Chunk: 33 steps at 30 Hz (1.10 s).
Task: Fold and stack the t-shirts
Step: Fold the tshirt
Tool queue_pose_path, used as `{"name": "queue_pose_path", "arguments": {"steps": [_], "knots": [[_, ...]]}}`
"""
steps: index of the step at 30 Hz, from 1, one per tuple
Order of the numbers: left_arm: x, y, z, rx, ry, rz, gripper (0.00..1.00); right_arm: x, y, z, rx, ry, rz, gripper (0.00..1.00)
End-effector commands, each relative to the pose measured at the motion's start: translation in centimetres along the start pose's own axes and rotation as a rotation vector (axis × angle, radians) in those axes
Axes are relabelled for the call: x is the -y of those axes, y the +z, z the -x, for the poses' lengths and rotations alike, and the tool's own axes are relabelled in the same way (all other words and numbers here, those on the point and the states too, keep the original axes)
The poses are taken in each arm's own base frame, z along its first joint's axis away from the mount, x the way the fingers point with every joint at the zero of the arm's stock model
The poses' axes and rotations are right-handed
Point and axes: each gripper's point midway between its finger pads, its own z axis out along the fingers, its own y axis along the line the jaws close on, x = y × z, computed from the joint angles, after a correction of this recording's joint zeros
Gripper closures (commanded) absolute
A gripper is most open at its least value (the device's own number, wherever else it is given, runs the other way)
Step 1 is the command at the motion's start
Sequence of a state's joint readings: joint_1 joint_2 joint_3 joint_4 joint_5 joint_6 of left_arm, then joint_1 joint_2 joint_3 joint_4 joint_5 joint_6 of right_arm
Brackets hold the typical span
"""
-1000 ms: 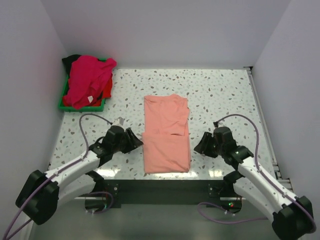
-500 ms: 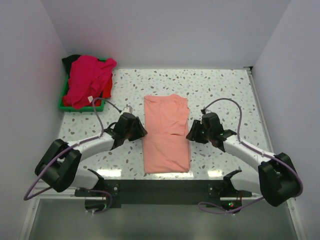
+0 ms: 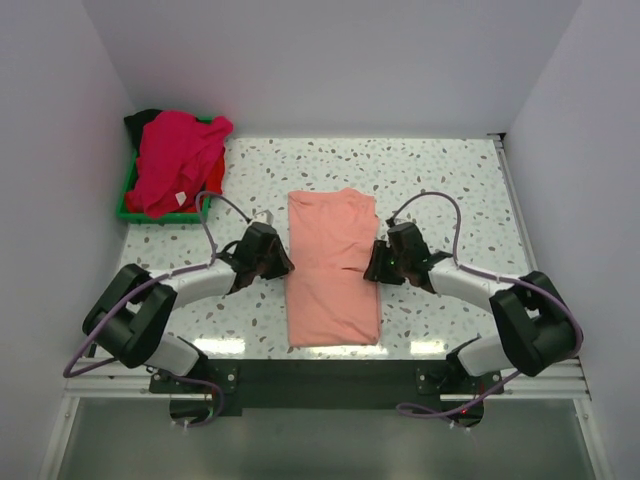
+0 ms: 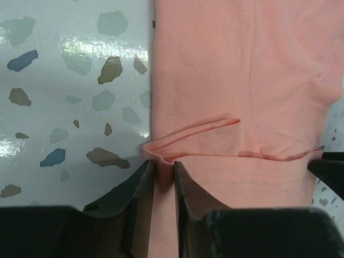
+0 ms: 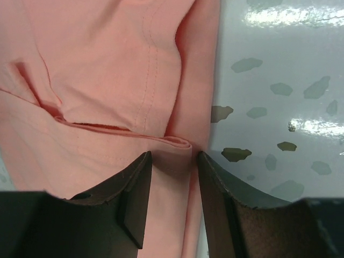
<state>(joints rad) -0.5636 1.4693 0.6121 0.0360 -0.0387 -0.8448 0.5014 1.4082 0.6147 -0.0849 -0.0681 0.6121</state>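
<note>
The salmon-pink t-shirt point(image 3: 333, 285) lies folded into a long strip at the table's middle, with a crosswise fold at mid-length. My left gripper point(image 3: 279, 262) is at its left edge, and in the left wrist view point(image 4: 164, 165) the jaws are pinched shut on the shirt point(image 4: 242, 80) at that fold. My right gripper point(image 3: 374, 266) is at the right edge. In the right wrist view point(image 5: 173, 157) it is open, with its jaws straddling the folded edge of the shirt point(image 5: 107, 70). The magenta-pink t-shirt point(image 3: 175, 160), red t-shirt point(image 3: 213, 180) and black t-shirt point(image 3: 143, 118) are piled at the back left.
The green tray point(image 3: 125, 208) under the pile stands in the back-left corner by the left wall. A speckled tabletop point(image 3: 450, 190) lies between white walls. A dark rail runs along the near edge.
Both grippers have moved forward and inward to the salmon-pink shirt's side edges at its mid fold. The left one has closed on the cloth.
</note>
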Motion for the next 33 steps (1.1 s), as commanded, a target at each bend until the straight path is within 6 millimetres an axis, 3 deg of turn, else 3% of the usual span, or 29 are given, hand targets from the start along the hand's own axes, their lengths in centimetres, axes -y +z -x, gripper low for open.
{"name": "queue_pose_path", "arguments": {"steps": [1, 3, 8, 11, 15, 20, 23, 25, 31, 33], "knots": [[2.6, -0.2, 2.1, 0.051, 0.034, -0.084, 0.76, -1.5, 0.3, 2.0, 0.071, -0.029, 0.03, 0.56], [2.9, -0.3, 2.3, 0.051, 0.043, -0.097, 0.79, -1.8, 0.3, 2.1, 0.074, -0.031, 0.033, 0.58], [4.5, -0.8, 2.3, 0.027, 0.073, -0.158, 0.93, -2.5, -0.4, 2.7, 0.086, -0.04, 0.045, 0.84], [5.3, -1.6, 2.6, 0.03, 0.085, -0.192, 0.97, -3.1, -1.6, 3.4, 0.11, -0.046, 0.061, 0.93], [7.2, -2.3, 3.3, 0.037, 0.119, -0.273, 1.0, -3.8, -3.0, 4.2, 0.137, -0.057, 0.084, 0.99], [9.9, -3.7, 4.4, 0.07, 0.157, -0.397, 1.0, -4.6, -5.1, 6.2, 0.215, -0.081, 0.095, 1.0], [10.0, -3.7, 5.3, 0.099, 0.173, -0.38, 1.0, -4.0, -5.3, 7.0, 0.236, -0.093, 0.047, 0.99], [10.0, -3.4, 5.7, 0.104, 0.174, -0.366, 1.0, -3.6, -4.8, 6.7, 0.216, -0.099, 0.024, 0.97], [8.2, -1.1, 3.7, 0.025, 0.143, -0.301, 1.0, -1.9, -2.1, 3.8, 0.105, -0.067, -0.023, 0.93], [7.5, -0.4, 3.0, 0.001, 0.13, -0.28, 0.97, -0.4, -1.3, 2.4, 0.073, -0.056, -0.073, 0.8]]}}
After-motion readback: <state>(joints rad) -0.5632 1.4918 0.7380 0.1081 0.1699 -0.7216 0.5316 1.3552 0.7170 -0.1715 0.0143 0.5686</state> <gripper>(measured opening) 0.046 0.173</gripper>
